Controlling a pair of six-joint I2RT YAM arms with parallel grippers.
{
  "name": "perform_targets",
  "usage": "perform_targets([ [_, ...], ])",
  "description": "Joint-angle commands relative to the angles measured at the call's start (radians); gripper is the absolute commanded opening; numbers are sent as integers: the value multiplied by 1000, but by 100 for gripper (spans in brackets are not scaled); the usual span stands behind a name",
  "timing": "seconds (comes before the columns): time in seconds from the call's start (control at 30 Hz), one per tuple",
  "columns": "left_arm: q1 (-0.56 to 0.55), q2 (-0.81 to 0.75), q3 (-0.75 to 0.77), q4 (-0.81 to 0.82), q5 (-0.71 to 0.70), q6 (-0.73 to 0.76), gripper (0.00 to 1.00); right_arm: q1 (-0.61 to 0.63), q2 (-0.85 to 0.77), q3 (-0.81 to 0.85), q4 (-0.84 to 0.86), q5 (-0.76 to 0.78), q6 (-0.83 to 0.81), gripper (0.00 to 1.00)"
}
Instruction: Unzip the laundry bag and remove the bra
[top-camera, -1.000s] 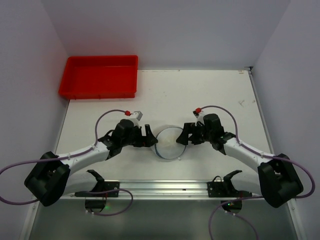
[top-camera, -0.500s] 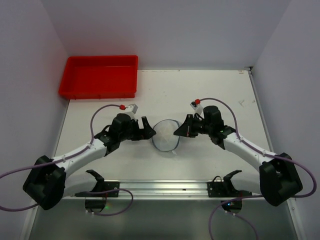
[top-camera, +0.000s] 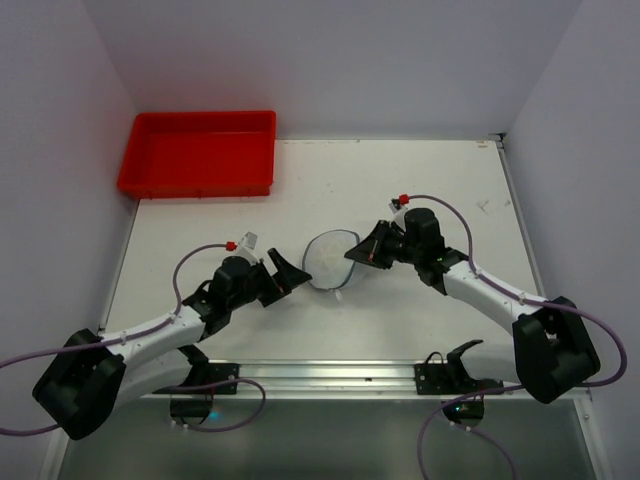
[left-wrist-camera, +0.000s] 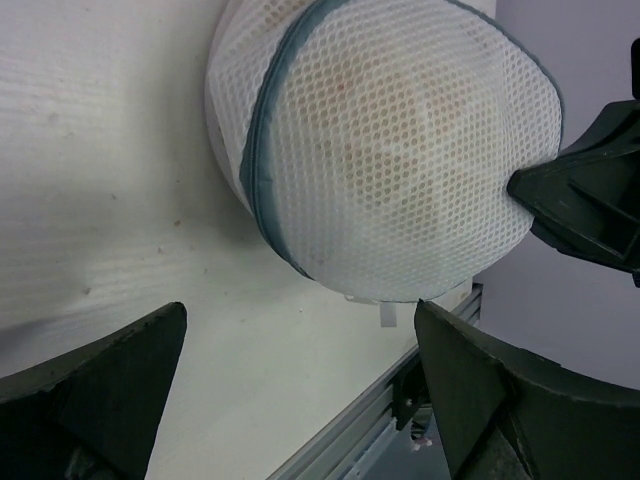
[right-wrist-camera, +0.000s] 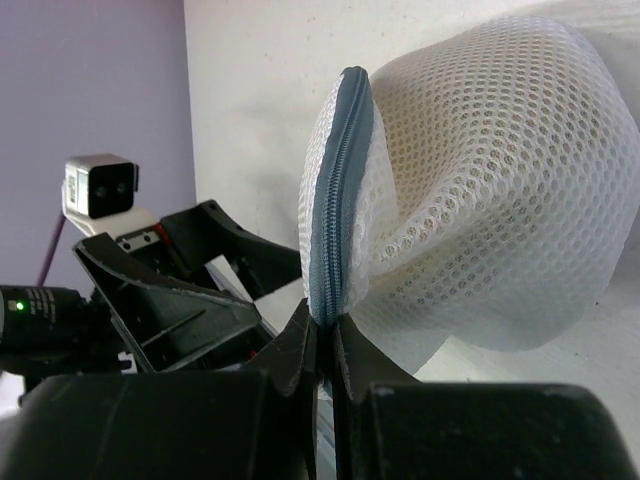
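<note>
The laundry bag (top-camera: 328, 264), a round white mesh pouch with a grey-blue zipper band (right-wrist-camera: 335, 200), is tipped up on edge at the table's middle. My right gripper (top-camera: 354, 254) is shut on the bag's rim. In the right wrist view its jaws (right-wrist-camera: 322, 325) pinch the zipper band. My left gripper (top-camera: 288, 274) is open just left of the bag and does not touch it. In the left wrist view the bag (left-wrist-camera: 390, 150) bulges beyond the spread fingers (left-wrist-camera: 130, 350). The bra is hidden inside; only a faint beige tint shows through the mesh.
A red plastic tray (top-camera: 197, 152) stands at the far left corner. A metal rail (top-camera: 330, 375) runs along the near edge between the arm bases. Walls close in the table on the left, back and right.
My right gripper has shut on the bag's rim and raised it off the table, tipping the flat disc on edge. My left gripper has turned almost on the spot, still open.
</note>
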Motion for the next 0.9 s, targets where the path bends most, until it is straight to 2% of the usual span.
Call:
perform_targets([
  [0.0,-44,59,-3,246,0,-138,100,1,-15,14,46,44,60,0],
  [0.23,-147,229,5,471,-119,-192,99,1,-11,8,69,29,74,0],
  [0.43,-168,368,16,583,-139,-247,97,1,3,-3,107,1,96,0],
  [0.63,-173,437,20,677,-188,-264,91,1,0,-12,118,0,97,0],
  [0.7,-173,448,8,718,-207,-279,85,1,-1,-16,118,-2,97,0],
  [0.8,-173,460,7,781,-207,-285,70,1,-3,-26,116,-2,96,0],
  [0.83,-173,455,8,794,-205,-287,64,1,-3,-27,116,0,96,0],
  [0.87,-173,451,8,798,-205,-285,52,1,-3,-32,113,1,93,0],
])
